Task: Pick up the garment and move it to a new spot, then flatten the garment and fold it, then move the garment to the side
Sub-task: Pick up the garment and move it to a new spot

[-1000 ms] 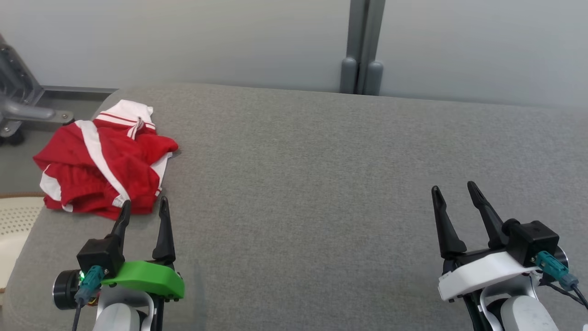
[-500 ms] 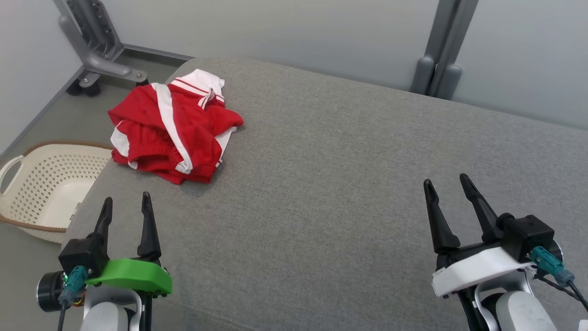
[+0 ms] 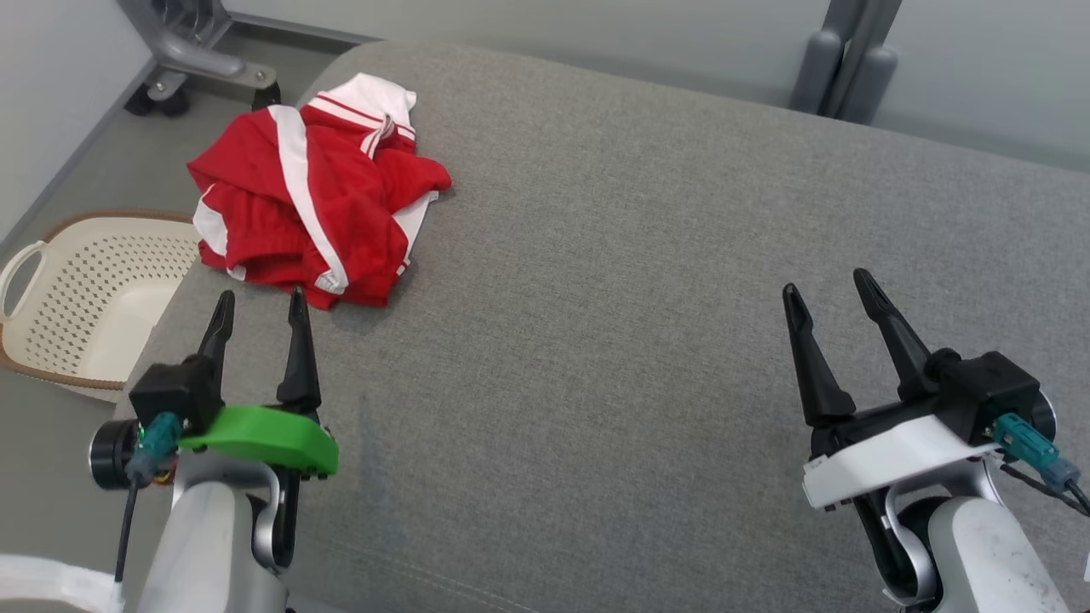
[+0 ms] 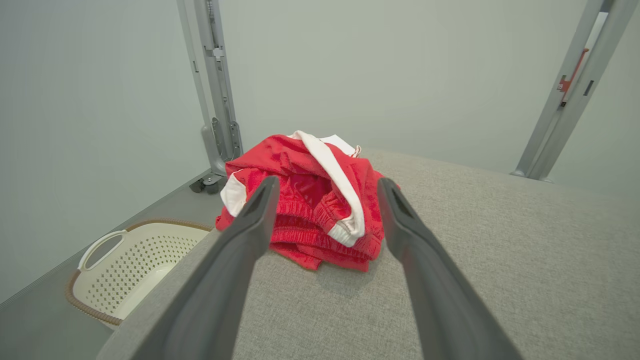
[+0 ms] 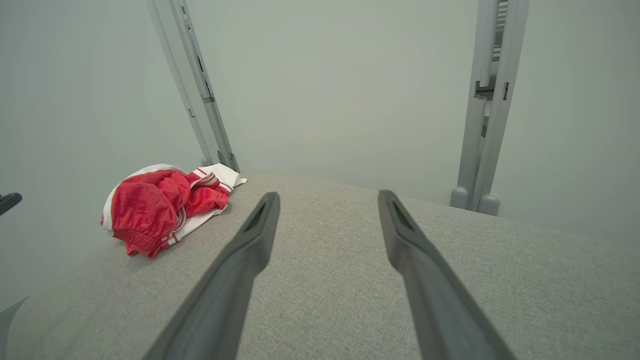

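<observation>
Head view had shifted as a whole since 1 second ago: the camera turned, not the things. The basket [image 3: 85,298] on the floor beside the left edge of the table [image 3: 639,255] had come into sight. The garment [image 3: 298,221], red with white stripes, lay crumpled in the same shape on the far left corner of the table, so it was not yet picked up.

The left gripper [image 3: 260,296] stood over the near left part of the table with its 2 fingers spread wide and empty. Its tips were close to the near edge of the garment but apart from it. It looked nearer than half a second ago, though with the camera moving I could not be sure. The right gripper [image 3: 830,283], also wide and empty, hung over the near right part of the table. I judged that the reach was only starting.

The folds hid how the garment was laid, and the table covered 1 side of the basket.
</observation>
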Controlling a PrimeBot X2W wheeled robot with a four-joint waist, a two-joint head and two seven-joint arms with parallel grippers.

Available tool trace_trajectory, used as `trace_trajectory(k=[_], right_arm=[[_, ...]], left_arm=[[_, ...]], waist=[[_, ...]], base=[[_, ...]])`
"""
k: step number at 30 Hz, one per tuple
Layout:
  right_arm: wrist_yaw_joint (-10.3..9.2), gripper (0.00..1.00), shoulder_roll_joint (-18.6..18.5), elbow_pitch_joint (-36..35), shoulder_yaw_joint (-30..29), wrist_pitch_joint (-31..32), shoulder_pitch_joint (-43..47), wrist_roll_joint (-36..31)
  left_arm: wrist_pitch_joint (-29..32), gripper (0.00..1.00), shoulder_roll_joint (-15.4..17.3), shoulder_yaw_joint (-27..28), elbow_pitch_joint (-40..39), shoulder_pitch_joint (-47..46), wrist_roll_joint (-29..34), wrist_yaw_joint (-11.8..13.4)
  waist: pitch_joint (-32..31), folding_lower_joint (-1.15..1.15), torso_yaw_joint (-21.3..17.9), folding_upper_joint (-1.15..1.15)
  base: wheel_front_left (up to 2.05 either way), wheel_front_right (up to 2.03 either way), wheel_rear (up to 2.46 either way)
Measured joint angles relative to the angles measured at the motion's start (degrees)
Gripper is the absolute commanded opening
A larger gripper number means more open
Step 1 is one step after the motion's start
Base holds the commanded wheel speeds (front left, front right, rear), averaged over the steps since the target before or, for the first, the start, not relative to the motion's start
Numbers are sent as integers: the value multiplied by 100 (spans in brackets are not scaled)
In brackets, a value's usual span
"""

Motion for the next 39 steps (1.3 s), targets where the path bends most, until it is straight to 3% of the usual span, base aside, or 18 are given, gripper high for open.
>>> trace_trajectory(k=[18, 19, 20, 25, 29, 39], right_arm=[[1, 100, -246, -189, -80, 111, -472, 47], [1, 100, -247, -189, -88, 107, -473, 47], [1, 100, -246, -188, -100, 107, -474, 49], [1, 100, -241, -166, -143, 105, -472, 71], [1, 100, -223, -158, -175, 99, -436, 71], [1, 100, -90, -121, -265, 0, -157, 80]], left_arm=[[383, 100, 528, 268, 3277, -2321, -602, -180], [389, 72, 547, 280, 3389, -2373, -616, -181], [386, 0, 577, 301, 3500, -2426, -637, -181], [108, 0, 690, 346, 3624, -2561, -668, -182], [29, 0, 734, 393, 3276, -2508, -627, -156], [-1, 0, 604, 676, 533, -1266, -269, -8]], waist=[[1195, 1, -763, 0], [1225, 0, -787, 0], [1253, 0, -812, 0], [1238, 0, -839, 0], [1104, 0, -792, 0], [570, 0, -677, 0]], base=[[0, 0, 0], [0, 0, 0], [0, 0, 0], [0, 0, 0], [0, 0, 0], [0, 0, 0]])
